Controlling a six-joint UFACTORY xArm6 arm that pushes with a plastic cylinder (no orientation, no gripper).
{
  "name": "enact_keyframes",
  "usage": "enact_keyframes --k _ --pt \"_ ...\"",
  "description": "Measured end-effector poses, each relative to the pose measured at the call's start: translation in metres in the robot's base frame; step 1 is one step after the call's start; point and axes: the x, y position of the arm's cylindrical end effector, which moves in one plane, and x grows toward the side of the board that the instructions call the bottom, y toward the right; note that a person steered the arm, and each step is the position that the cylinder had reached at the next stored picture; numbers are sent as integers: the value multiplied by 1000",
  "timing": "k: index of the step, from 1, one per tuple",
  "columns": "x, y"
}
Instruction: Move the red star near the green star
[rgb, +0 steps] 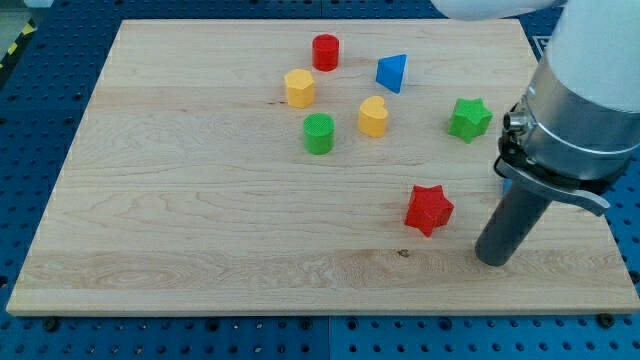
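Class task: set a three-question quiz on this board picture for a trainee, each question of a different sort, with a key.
1. True or false: my tip touches the red star.
2. Multiple choice: the green star lies from the red star towards the view's A) bottom left, B) top right, C) left.
3. Fill in: the block nearest the green cylinder, on the view's right of it, is the yellow ____.

Key: 1 false, the tip stands apart on the view's right of the red star. 2 B. 3 heart.
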Motion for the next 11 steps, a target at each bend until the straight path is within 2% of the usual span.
enact_keyframes --k 1,3,5,8,10,11 --pt "2 -7" --pt "0 -66" --pt "-20 -66" --pt "-75 -59" --pt "-67 -60" --pt "-42 -84"
